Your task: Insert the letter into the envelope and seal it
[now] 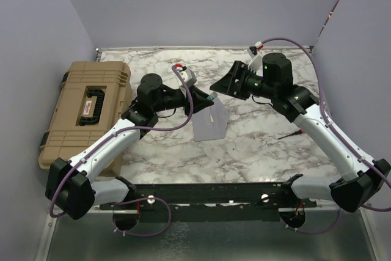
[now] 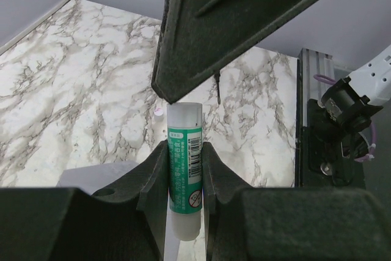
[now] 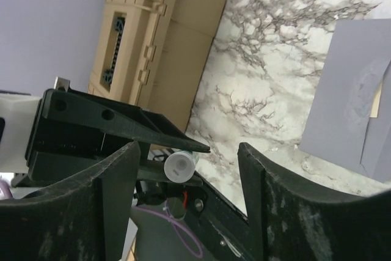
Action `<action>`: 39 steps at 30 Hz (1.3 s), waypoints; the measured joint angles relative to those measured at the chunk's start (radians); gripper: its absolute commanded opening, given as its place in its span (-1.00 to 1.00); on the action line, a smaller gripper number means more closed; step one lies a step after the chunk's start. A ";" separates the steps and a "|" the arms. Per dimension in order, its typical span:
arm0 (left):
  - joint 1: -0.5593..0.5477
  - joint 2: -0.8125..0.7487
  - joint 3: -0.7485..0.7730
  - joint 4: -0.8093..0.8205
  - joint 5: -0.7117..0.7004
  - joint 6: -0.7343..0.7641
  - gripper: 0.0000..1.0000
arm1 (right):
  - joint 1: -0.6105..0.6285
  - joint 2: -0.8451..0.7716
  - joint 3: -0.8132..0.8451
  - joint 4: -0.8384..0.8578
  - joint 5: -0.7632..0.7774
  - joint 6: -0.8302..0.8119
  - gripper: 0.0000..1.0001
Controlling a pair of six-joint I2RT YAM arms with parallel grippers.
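**Left tool clamped on a glue stick, right tool gaping, envelope lying just near of them**

You are looking down at a marbled bench. A tan hard case is sitting along its left side, well apart from the work.

Your left tool is reaching in over the middle of the bench. In its wrist view its jaws are pressing together on a white and green glue stick, which is standing upright between them. Your right tool is hanging just beyond and to the right of it, with its jaws spread apart and gripping nothing. In the right wrist view, the glue stick's white end is showing in the gap between those spread fingers. You cannot tell from these views whether the two tools are touching.

The envelope is lying flat on the bench between your two arms. Its far edge is sitting just under the tip of the left tool, and the right tool is standing near it on the far right side. Neither tool is gripping it. The right wrist view is showing a smeared patch on its grey face. The letter is showing only as a thin pale sliver at a fold in the envelope.

A thin dark rod with a reddish end is lying on the bench to the right, beside your right arm and well apart from the envelope.
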 measured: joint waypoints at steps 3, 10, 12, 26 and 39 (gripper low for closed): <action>-0.002 0.000 0.000 0.000 0.000 0.006 -1.00 | 0.000 0.020 -0.001 0.011 -0.055 -0.002 0.25; -0.003 0.000 0.000 0.005 0.000 0.017 -1.00 | 0.000 0.032 -0.002 0.006 -0.091 -0.017 0.00; -0.003 0.000 0.000 0.010 0.002 0.019 -1.00 | 0.000 0.032 -0.002 -0.004 -0.091 -0.024 -0.09; -0.003 0.001 0.000 0.030 0.027 0.027 -1.00 | -0.005 0.050 -0.002 0.003 -0.196 -0.033 -0.98; -0.005 -0.044 -0.005 0.058 -0.185 -0.166 0.68 | -0.006 0.067 0.031 -0.007 -0.114 -0.021 -0.99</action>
